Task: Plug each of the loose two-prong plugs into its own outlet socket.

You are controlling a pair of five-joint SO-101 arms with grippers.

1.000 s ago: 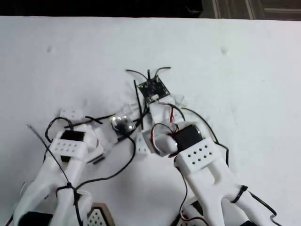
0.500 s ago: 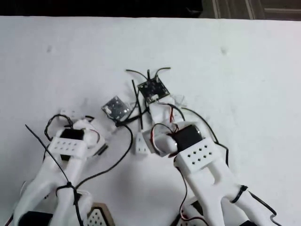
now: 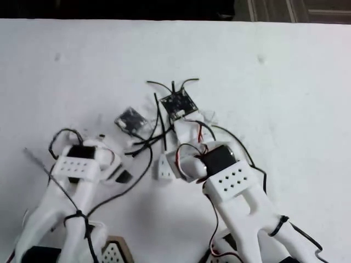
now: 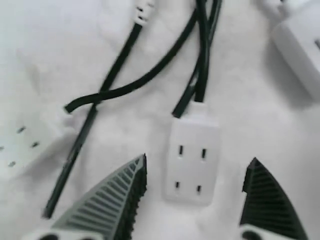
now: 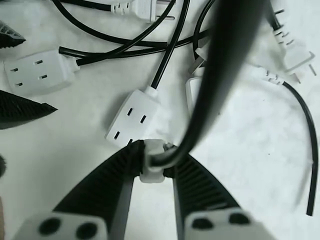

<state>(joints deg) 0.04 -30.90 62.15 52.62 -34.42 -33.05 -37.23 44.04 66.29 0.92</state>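
Nearest in the right wrist view, the right end effector (image 5: 154, 155) is clenched on a white two-prong plug (image 5: 151, 162), whose black cord (image 5: 220, 75) rises across the lens. Just past the fingertips lies a socket block (image 5: 131, 119). Farther off sits a second socket block (image 5: 35, 72), flanked by the other arm's dark fingers. Beyond, we count a second plug (image 5: 142, 9) and a third plug (image 5: 295, 52). A white body behind the held cord may be a fourth, though we cannot be sure.

The left wrist view gives us the left end effector (image 4: 197, 160) released, its fingers (image 4: 115, 200) spread either side of that second block and apart from it. A blurred socket block (image 4: 20, 145) lies beside it.

The high view adds the layout. The left arm (image 3: 66, 197) is at lower left and the right arm (image 3: 241, 197) at lower centre. The cord tangle (image 3: 145, 139) lies mid-frame on the white worktop (image 3: 285, 109).
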